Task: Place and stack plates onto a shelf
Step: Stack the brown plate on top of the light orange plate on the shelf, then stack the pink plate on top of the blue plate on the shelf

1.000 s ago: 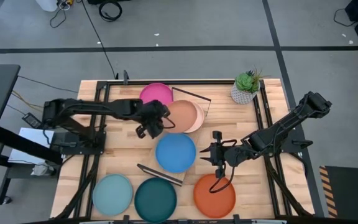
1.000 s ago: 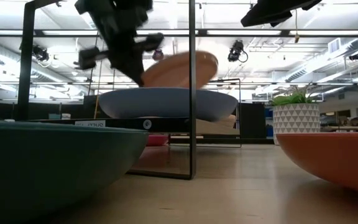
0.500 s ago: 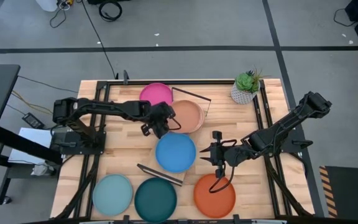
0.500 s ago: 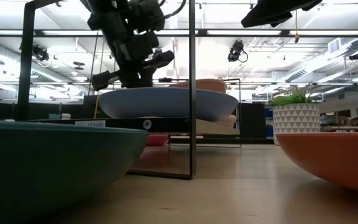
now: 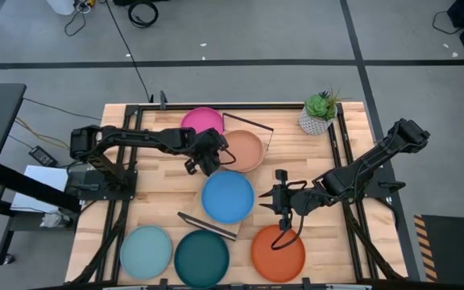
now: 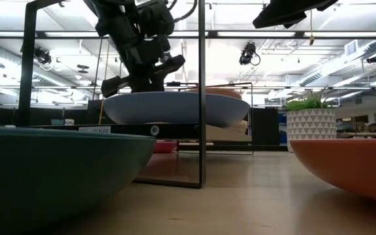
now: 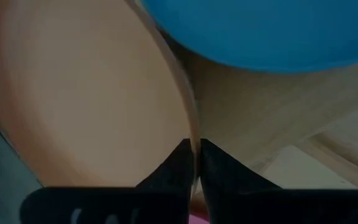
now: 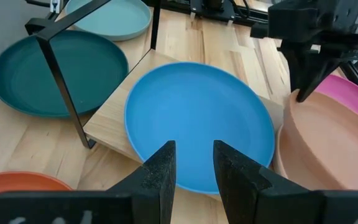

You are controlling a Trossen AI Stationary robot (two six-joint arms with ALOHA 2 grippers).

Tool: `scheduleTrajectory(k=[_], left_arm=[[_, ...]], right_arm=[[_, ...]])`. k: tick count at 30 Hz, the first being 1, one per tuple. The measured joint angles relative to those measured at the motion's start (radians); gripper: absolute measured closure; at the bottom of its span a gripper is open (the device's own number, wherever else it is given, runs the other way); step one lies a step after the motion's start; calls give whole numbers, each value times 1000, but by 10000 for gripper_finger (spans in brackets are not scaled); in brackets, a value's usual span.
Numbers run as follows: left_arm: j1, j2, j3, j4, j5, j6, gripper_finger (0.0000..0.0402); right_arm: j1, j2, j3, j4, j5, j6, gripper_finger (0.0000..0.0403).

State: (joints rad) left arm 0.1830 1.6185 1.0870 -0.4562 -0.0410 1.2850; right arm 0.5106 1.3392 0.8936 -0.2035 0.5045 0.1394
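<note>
My left gripper (image 5: 214,158) is shut on the peach plate (image 5: 243,151), which is held tilted over the far end of the light wood shelf (image 8: 114,124). A pale pink plate shows under the peach plate. The blue plate (image 5: 227,196) lies flat on the shelf's near end. My right gripper (image 5: 275,197) hovers open to the right of the blue plate (image 8: 197,118) and touches nothing. The magenta plate (image 5: 200,121), the light teal plate (image 5: 146,250), the dark teal plate (image 5: 201,258) and the orange-red plate (image 5: 278,252) rest on the tabletop. My left gripper pinches the peach plate's rim (image 7: 192,134) on its left side between the two fingers, one on the plate's inner face and one outside. The fingers come slanting down from the table's left. The plate is tilted, close beside the blue plate (image 7: 260,31).
A potted plant (image 5: 321,113) stands at the table's far right. Black wire frames (image 8: 61,74) rise at both short ends of the shelf. Bare tabletop shows to the left of the blue plate and to the right of the peach plate.
My left gripper has moved down and a little toward the table's right, still shut on the peach plate. The plate, first lifted and tilted, has come down over the shelf's far end but is still tilted above the pale plate that shows beneath it.
</note>
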Motion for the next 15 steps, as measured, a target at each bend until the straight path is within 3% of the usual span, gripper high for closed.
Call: scheduleTrajectory(k=[5,15], left_arm=[[1,20,0,27,-4,-43,363],[1,18,0,132,2,-95,310]], right_arm=[[0,0,0,0,0,0,289],[1,0,0,-1,0,-5,289]])
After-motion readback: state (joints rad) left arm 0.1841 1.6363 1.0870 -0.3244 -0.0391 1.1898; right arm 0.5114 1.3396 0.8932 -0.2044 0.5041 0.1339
